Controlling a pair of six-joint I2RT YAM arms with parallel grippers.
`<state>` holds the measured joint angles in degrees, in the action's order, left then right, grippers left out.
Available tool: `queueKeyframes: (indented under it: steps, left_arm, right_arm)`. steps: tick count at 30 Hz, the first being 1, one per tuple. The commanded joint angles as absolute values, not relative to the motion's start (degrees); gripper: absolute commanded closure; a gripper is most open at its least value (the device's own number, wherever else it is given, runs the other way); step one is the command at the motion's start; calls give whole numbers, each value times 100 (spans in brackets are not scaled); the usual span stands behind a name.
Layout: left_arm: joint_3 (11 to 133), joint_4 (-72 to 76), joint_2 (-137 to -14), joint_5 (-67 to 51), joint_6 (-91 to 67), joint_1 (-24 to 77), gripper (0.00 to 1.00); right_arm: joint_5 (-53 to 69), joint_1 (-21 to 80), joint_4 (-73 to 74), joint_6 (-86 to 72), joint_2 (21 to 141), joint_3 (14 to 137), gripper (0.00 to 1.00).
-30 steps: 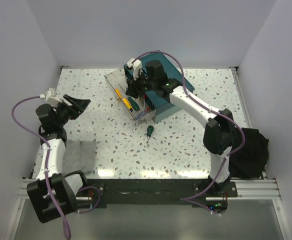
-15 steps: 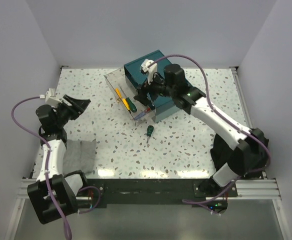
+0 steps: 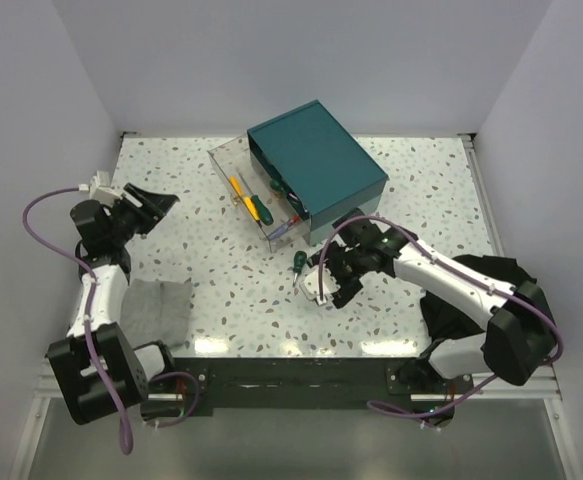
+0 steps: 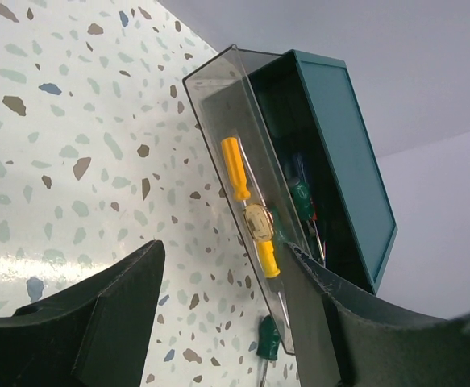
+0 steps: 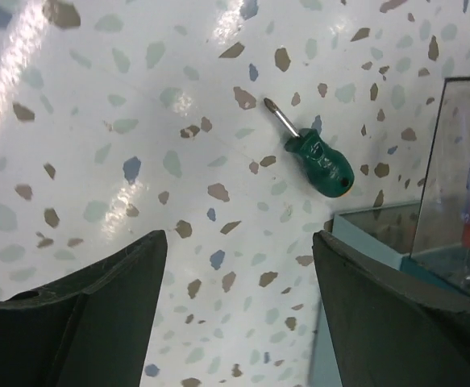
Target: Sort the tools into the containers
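Now — item: stubby green screwdriver (image 5: 322, 164), unsorted; my right gripper (image 5: 239, 250) wide, empty, near it — next I descend, pinch handle.

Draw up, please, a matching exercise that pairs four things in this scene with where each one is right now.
Things:
1. stubby green screwdriver
2. yellow-handled screwdriver
3. grey folded cloth
4. teal box

Places:
A. inside the pulled-out clear drawer
B. loose on the table, just outside the drawer's near corner
C. towards the back of the table, about midway across
D. near-left part of the table

Pairs: 1-B, 2-A, 3-D, 4-C
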<state>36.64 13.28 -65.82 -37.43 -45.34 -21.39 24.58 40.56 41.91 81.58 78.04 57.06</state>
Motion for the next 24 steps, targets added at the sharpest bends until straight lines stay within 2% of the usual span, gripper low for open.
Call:
queueKeyframes:
  steps: [1, 11, 21, 24]
  left_arm:
    - [3613, 1591, -6154, -3735, -4421, -2215, 35]
    - [3261, 1714, -5581, -3788, -4640, -2241, 35]
    - [3305, 1705, -5432, -3867, -4720, -2224, 35]
    - [3305, 1679, -5362, -3858, -4711, -2224, 35]
  right_arm:
    - [2206, 4087, 4272, 10763, 8137, 5800, 23]
    - [1996, 4648, 4184, 11162, 10018, 7118, 25]
    - [555, 4843, 5396, 11180, 11478, 8516, 31]
    - [10, 4834, 5572, 11171, 11637, 8464, 36]
